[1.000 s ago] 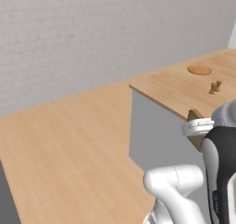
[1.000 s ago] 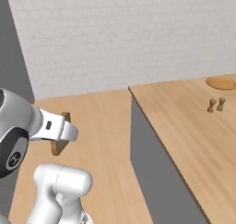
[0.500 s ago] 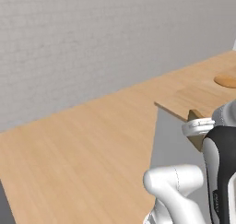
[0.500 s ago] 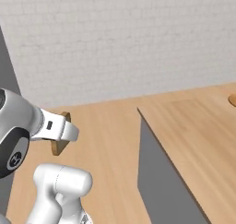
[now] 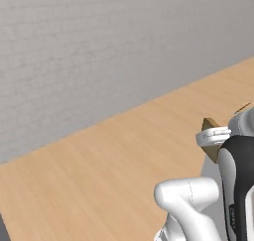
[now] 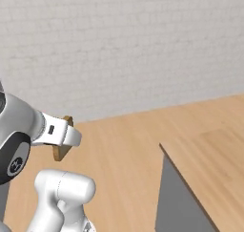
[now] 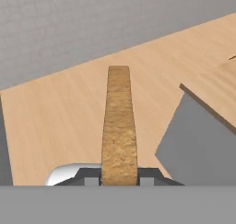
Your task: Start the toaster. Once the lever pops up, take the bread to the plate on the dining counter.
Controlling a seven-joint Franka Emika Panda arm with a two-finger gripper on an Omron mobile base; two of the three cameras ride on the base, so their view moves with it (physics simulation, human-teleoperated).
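**Carry leg: bread in jaws, en route to plate**

Gripper [image 7: 119, 176] clamped on the bread [image 7: 119, 126], jaws pinching the slice at its lower edge, crust edge-on toward the hand camera. Slice upright along the gripper axis, no visible tilt or slip. Corner of the bread also poking out past the wrist in the left base view [image 5: 212, 145] and the right base view [image 6: 62, 149].

Step in hand, by judgement: toasting and pickup done, now the transport to the dining counter. Slice held up in the air over the wood-look floor [image 5: 109, 175], touching nothing but the jaws.

Dining counter: light-wood top with grey side panel, corner at right in the right base view [image 6: 209, 164] and in the hand view [image 7: 203, 149]. Near, but bread not yet over it. Plain white brick wall [image 6: 119, 49] behind.

Next move calls for:
- getting the plate into sight and lining up with it
- bringing the slice across the counter edge with clearance, grey side panel being the thing to clip
- rolling the slice from edge-up to flat before release, else likely landing on its crust and toppling
- lowering close to the plate, then parting the jaws

Writing/brands: small dark round mark on the arm joint in the right base view, too small to read. No other labels legible.
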